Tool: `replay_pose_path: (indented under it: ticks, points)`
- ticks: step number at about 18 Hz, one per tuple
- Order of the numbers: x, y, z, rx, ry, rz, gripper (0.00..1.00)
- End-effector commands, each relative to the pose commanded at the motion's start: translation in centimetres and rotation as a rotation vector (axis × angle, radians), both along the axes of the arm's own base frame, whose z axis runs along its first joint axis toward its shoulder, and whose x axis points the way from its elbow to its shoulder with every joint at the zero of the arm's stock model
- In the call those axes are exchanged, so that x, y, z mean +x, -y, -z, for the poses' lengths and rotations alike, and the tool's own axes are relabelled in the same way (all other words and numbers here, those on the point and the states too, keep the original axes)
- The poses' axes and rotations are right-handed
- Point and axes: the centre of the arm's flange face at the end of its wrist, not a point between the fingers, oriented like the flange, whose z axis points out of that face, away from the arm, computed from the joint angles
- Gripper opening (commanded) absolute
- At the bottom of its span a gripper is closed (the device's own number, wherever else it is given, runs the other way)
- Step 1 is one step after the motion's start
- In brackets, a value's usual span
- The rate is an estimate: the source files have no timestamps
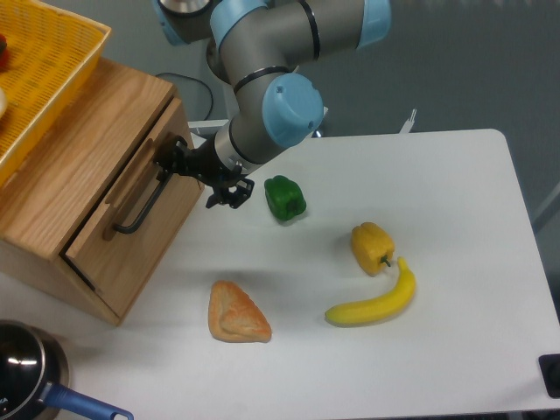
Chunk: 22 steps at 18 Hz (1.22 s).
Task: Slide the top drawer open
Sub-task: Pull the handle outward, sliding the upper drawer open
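Note:
The top drawer (131, 188) is a light oak panel with a long black bar handle (144, 203), set in the front of a wooden cabinet (66, 166) at the left. It stands pulled out a little, with a narrow gap along its upper edge. My gripper (173, 164) is open at the upper end of the black handle, black fingers beside the bar. The arm's grey and blue wrist (280, 109) reaches in from the upper right.
A yellow basket (39, 66) rests on the cabinet top. On the white table lie a green pepper (284, 198), a yellow pepper (372, 248), a banana (374, 301) and a bread piece (236, 313). A dark pot with a blue handle (35, 376) sits at the bottom left.

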Motion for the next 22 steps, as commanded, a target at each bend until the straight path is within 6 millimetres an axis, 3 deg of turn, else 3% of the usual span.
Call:
replay_pose_path:
  ticks: [22]
  points:
    - [-3.7, 2.1, 0.1, 0.009, -0.002, -0.051, 1.0]
